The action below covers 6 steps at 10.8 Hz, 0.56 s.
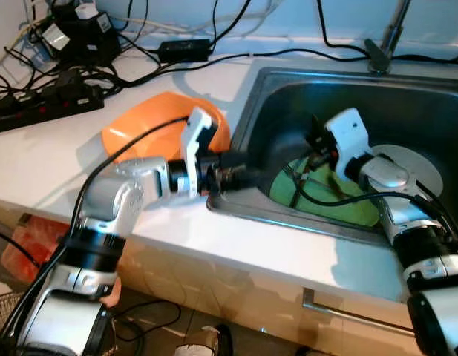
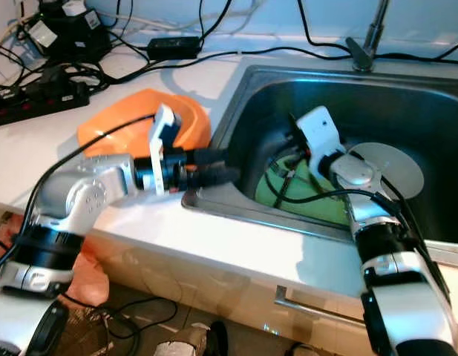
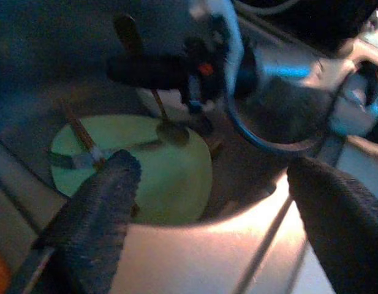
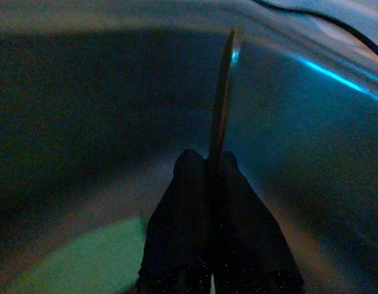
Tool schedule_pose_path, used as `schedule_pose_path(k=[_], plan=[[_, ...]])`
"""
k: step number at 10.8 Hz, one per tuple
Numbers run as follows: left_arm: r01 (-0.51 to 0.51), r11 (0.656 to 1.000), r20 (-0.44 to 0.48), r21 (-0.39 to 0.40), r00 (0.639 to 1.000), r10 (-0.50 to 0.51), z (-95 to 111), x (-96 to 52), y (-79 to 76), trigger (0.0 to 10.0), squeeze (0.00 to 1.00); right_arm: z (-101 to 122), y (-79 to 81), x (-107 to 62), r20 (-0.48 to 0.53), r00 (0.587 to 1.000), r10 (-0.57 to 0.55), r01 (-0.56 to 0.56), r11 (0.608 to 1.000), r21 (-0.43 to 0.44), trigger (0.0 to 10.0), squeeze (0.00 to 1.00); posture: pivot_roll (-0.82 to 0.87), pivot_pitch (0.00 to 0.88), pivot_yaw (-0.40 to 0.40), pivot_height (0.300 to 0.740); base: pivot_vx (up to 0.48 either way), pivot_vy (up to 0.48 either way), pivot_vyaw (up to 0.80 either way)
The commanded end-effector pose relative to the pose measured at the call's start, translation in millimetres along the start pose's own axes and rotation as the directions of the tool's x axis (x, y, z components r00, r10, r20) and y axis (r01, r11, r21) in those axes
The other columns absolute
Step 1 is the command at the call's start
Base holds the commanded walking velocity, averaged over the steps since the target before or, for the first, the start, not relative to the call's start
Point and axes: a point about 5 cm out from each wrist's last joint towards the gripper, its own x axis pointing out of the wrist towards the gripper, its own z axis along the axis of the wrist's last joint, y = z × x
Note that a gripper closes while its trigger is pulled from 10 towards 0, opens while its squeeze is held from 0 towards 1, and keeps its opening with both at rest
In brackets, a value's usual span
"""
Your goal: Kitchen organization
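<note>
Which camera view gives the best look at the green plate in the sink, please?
The left wrist view: the green plate lies nearly whole, with utensils on it. In both eye views the right gripper and cables cover it; the right wrist view catches one dim edge.

No text, label, brand or number can be read here. The white stickers on the black power adapters (image 1: pixel 76 30) at the back of the white tabletop (image 1: pixel 58 148) are too blurred to make out.
</note>
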Motion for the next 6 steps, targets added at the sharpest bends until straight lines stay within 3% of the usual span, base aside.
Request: schedule_pose_path(k=[1, 3, 4, 5, 6], plan=[[-0.003, 0.999, -0.033, 0.033, 0.999, 0.004, -3, -2.0, -1.9, 10.0, 1.0, -1, -2.4, 1.5, -0.01, 1.0, -0.014, 0.013, 0.999, -0.046, 0.0, 0.0, 0.15, 0.13, 0.143, 0.74, 0.0, 0.0, 0.0], [0.008, 0.996, -0.141, 0.094, 0.99, 0.006, -16, 0.5, -4.8, 10.0, 1.0, -9, -20.0, 1.2, -0.088, 0.989, -0.117, 0.103, 0.983, -0.151, 0.0, 0.0, 0.15, 0.133, 0.147, 0.74, 0.0, 0.0, 0.0], [0.01, 0.993, -0.155, 0.116, 0.988, 0.008, -18, 1.5, -5.6, 10.0, 1.0, -12, -24.1, -0.2, -0.119, 0.983, -0.137, 0.108, 0.969, -0.222, 10.0, 0.0, 0.15, 0.135, 0.15, 0.74, 0.0, 0.0, 0.0], [0.01, 0.992, -0.157, 0.125, 0.988, 0.01, -17, 2.0, -6.4, 10.0, 0.31, -14, -25.4, -1.0, -0.135, 0.98, -0.144, 0.107, 0.962, -0.252, 10.0, 0.0, 0.15, 0.137, 0.151, 0.74, 0.0, 0.0, 0.0], [0.012, 0.992, -0.16, 0.129, 0.987, 0.009, -18, 2.0, -6.6, 10.0, 0.0, -16, -25.6, -1.0, -0.142, 0.979, -0.148, 0.104, 0.956, -0.276, 10.0, 0.0, 0.15, 0.139, 0.15, 0.74, 0.0, 0.0, 0.0]])
